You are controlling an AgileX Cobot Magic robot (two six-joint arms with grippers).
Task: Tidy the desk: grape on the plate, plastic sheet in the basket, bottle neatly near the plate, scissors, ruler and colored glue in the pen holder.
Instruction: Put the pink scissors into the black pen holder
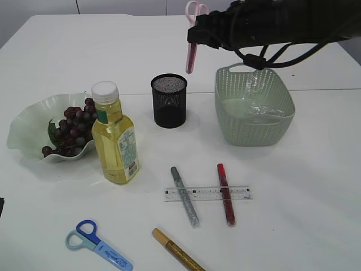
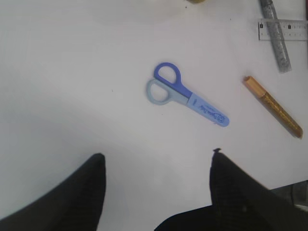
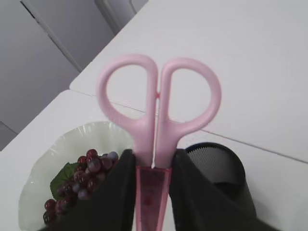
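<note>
Right gripper [image 3: 153, 192]: closed on the pink plastic scissors [image 1: 193, 39], both black fingers pressed against the pink sheath just below the 2 finger loops; the pair hangs tip down, in the air above and slightly behind the black mesh pen holder [image 1: 168, 100].
Left gripper [image 2: 156, 192]: jaws spread wide and holding nothing, hovering over bare table with the blue scissors [image 2: 185, 98] lying flat ahead of it.
Writing: the blue scissors' sheath carries a small printed script, too small to read; the bottle's label has print that cannot be made out; the clear ruler [image 1: 207, 193] shows only its scale marks.
Grapes [image 1: 73, 127]: a dark red bunch with a green leaf, lying on the wavy pale green plate [image 1: 25, 127] at the left.
Bottle [image 1: 114, 135]: clear plastic with yellow liquid and a white cap, upright just beside the plate.
Basket [image 1: 254, 107]: pale green woven plastic, right of the pen holder, with the crumpled clear plastic sheet [image 1: 251, 104] inside.
Glue pens: 1 silver [image 1: 185, 196] and 1 red [image 1: 225, 193] lie across the ruler; 1 gold [image 1: 176, 251] lies near the front edge.
Open room: bare white table on the right front and along the back.
</note>
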